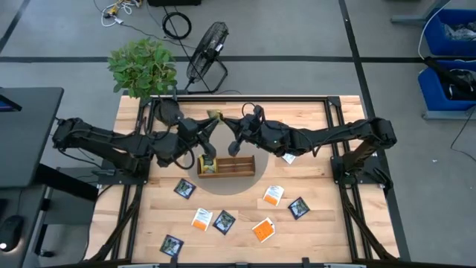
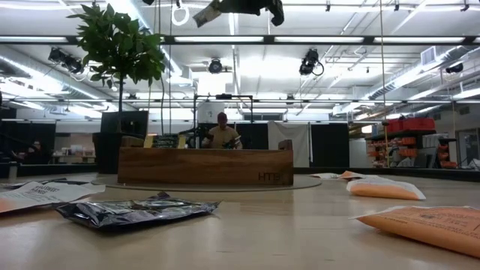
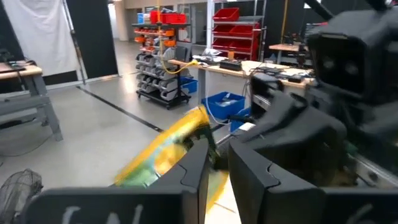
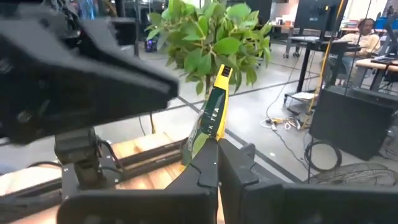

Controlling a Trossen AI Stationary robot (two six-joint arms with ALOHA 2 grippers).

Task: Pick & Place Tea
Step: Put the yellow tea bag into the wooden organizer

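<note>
The right gripper (image 4: 214, 163) pinches the yellow-green tea sachet (image 4: 210, 121) above the wooden tray (image 1: 226, 166); the left gripper (image 3: 216, 163), just opposite, loosens slightly. Next comes lowering the sachet into the tray.

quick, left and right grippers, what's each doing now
Left gripper: opening slightly.
Right gripper: shut on the yellow-green paper tea sachet.

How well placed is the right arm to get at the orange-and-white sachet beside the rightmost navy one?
Probably not yet: the right pincer is shut on a yellow-green sachet above the tray. The orange-and-white sachet itself lies uncovered.
</note>
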